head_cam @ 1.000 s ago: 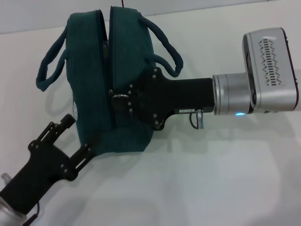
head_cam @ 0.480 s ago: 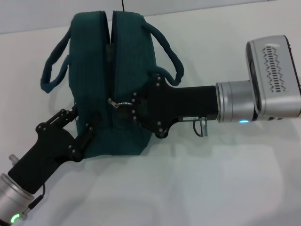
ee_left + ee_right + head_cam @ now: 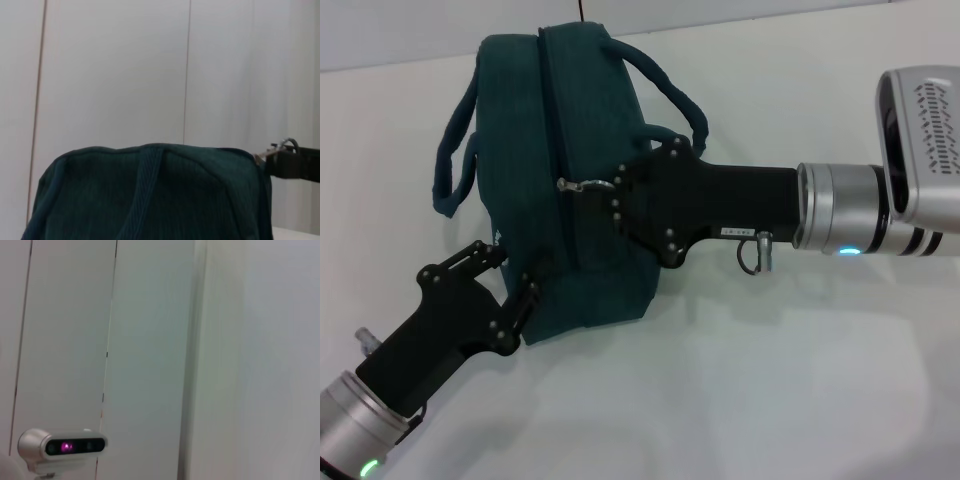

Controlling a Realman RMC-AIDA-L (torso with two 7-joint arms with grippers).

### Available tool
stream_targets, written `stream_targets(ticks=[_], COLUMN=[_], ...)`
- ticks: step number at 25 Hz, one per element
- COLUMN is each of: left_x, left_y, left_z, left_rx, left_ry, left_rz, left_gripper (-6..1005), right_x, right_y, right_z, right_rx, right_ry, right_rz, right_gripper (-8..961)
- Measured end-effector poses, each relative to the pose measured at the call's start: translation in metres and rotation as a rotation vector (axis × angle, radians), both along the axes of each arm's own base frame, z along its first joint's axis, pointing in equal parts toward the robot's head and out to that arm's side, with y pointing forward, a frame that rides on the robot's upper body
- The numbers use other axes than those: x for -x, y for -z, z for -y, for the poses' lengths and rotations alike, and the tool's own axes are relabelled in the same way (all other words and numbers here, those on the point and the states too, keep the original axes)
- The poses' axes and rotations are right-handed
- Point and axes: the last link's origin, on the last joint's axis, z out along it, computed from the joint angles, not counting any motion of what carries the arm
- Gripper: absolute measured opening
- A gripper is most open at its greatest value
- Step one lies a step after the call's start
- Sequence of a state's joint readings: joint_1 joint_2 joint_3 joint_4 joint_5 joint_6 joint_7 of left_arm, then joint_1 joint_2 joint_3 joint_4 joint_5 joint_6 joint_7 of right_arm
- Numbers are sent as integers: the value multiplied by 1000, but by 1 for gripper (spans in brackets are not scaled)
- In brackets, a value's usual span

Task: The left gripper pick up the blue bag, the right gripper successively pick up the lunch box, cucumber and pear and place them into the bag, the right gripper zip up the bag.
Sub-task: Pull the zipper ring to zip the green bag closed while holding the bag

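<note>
The right gripper (image 3: 612,192), jaws pinching the zipper pull (image 3: 582,185), sits midway along the blue bag's (image 3: 530,140) zipper line, while the left gripper (image 3: 520,280), jaws partly open, is closing on its near corner.

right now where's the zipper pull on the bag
In the head view the zipper pull sits midway along the blue bag, pinched at the right gripper.

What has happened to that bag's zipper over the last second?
The right gripper has drawn the zipper pull across the blue bag, and the gap along the zipper that gaped a second ago now looks closed. The left gripper has shifted a little and is now closing on the bag's lower corner. The handles still stick out.
</note>
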State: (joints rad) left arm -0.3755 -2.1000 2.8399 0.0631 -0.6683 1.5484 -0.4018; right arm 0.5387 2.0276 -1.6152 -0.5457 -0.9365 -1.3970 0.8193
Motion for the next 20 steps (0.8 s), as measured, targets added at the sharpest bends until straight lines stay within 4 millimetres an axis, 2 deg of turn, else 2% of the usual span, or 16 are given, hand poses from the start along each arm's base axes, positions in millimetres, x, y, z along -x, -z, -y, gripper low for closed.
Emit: stream_targets(ticks=[20], left_x=[7], left_y=[2], left_z=[-5], left_rx=[-28], left_ry=[-3], left_rz=[-86], left_gripper=[213], right_x=[4], right_y=[-14], right_z=[-10], right_rx=[-152], right_ry=[33], right_rz=[-124], right_gripper=[9])
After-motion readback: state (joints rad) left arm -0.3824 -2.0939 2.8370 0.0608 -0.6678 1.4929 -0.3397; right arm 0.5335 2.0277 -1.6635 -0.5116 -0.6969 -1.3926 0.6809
